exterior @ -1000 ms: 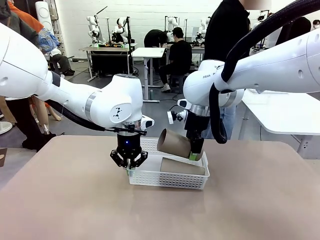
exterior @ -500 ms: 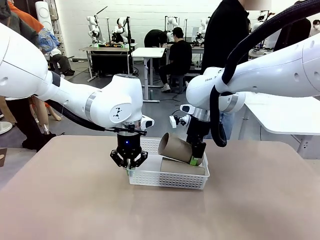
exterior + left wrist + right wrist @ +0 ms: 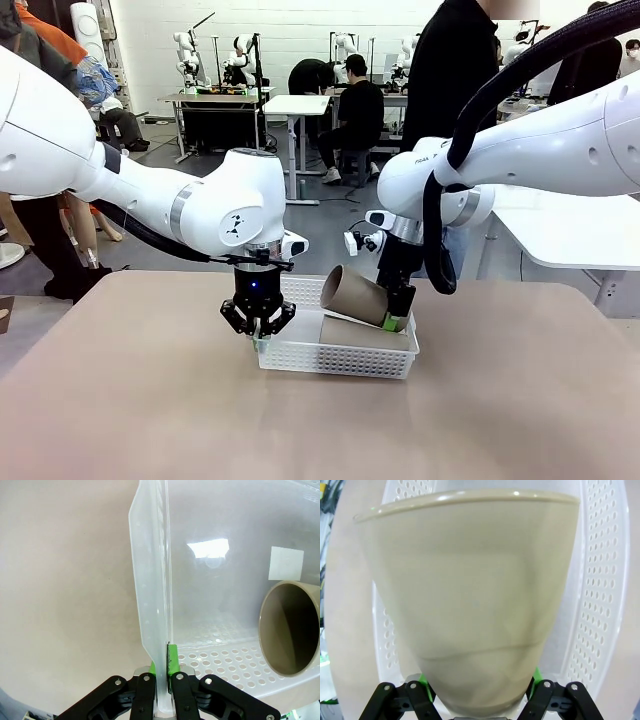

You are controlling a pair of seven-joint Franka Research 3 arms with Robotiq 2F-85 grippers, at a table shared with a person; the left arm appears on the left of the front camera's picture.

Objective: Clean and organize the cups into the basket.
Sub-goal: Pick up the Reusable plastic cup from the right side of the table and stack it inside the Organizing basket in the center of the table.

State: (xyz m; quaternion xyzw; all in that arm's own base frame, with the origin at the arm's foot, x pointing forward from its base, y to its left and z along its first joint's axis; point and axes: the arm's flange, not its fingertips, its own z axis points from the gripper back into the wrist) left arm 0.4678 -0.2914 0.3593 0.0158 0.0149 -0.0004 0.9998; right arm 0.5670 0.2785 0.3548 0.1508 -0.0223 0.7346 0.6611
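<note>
Wide matte tabletop (image 3: pixel 120 400), pale brownish-beige, smooth and even in tone. Resting directly on it, about mid-width and toward the far side, sits one shallow rectangular white plastic basket (image 3: pixel 335 360) with perforated lattice walls and a rolled rim, its long side facing the front camera.

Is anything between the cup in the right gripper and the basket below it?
Yes: another brown cup lies on its side in the basket, directly under the held cup in the right gripper. The basket floor nearer the left gripper looks free.
</note>
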